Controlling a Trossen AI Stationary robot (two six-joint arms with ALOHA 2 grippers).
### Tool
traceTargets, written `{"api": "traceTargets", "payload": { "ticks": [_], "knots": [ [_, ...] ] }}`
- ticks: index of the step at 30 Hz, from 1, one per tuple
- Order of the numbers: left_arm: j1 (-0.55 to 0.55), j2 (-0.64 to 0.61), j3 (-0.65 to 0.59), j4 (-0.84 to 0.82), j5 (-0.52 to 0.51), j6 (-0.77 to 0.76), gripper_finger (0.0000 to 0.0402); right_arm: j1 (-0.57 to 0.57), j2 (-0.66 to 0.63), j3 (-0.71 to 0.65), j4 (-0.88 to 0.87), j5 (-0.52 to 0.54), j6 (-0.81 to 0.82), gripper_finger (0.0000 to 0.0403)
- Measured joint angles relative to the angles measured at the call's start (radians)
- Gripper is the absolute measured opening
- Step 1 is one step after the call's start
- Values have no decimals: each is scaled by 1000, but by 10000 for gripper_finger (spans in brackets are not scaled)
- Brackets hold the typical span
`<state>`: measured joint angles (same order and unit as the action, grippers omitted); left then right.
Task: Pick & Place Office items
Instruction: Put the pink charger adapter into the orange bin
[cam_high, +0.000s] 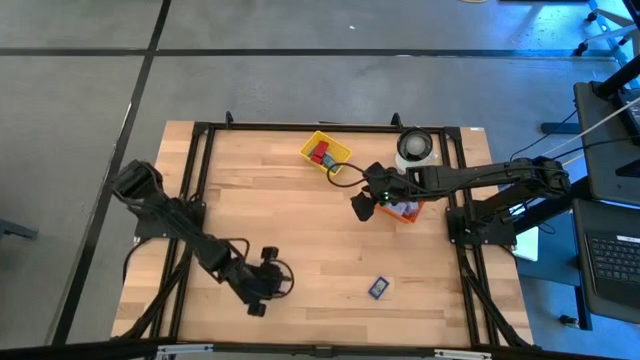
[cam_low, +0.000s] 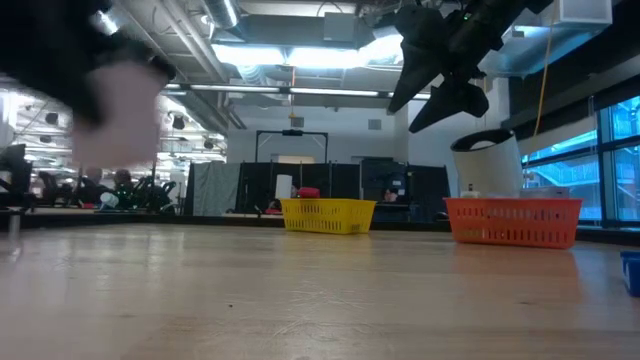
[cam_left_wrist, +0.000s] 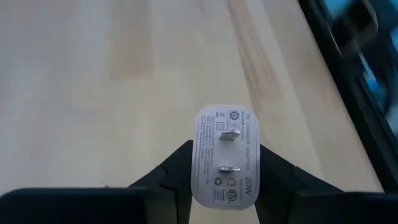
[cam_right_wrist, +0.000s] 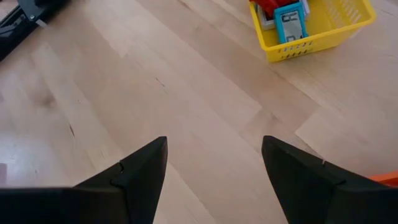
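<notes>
The left arm's fingers are clenched on a white wall charger, its two metal prongs and printed label facing the wrist camera. In the high view the left gripper sits low over the near left part of the desk, with bare wood all around it. Judging by this, the grasp step is just done and the carry is under way: the charger is already lifted clear and has to be taken across to one of the bins at the far side. Which bin it belongs in cannot be told.

A small dark blue item lies alone on the near right of the desk, not yet picked.

Farther off, the right gripper hangs above the desk with its fingers spread apart and nothing between them, just beside the orange bin. The yellow bin stands at the far edge holding a red piece and a teal piece. A white round roll sits behind the orange bin.
</notes>
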<state>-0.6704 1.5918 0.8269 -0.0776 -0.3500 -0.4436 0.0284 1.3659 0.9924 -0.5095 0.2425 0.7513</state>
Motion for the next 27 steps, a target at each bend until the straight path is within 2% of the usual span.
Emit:
{"api": "traceTargets", "payload": {
  "ticks": [4, 12, 15, 19, 23, 27],
  "knots": [
    [45, -59, 31, -1, -102, 86, 126, 5, 0, 0, 1, -35, 0, 265],
    [171, -216, 94, 38, -322, 273, 120, 34, 0, 0, 64, -109, 0, 265],
    [217, -275, 111, 175, -378, 364, 124, 59, 0, 0, 185, -161, -21, 265],
    [258, -336, 115, 469, -396, 518, 122, 86, 0, 0, 428, -274, -147, 265],
    [281, -358, 115, 771, -382, 594, 122, 101, 0, 0, 645, -393, -352, 265],
    [288, -352, 115, 885, -313, 620, 122, 115, -1, 0, 761, -435, -555, 265]
  ]
}}
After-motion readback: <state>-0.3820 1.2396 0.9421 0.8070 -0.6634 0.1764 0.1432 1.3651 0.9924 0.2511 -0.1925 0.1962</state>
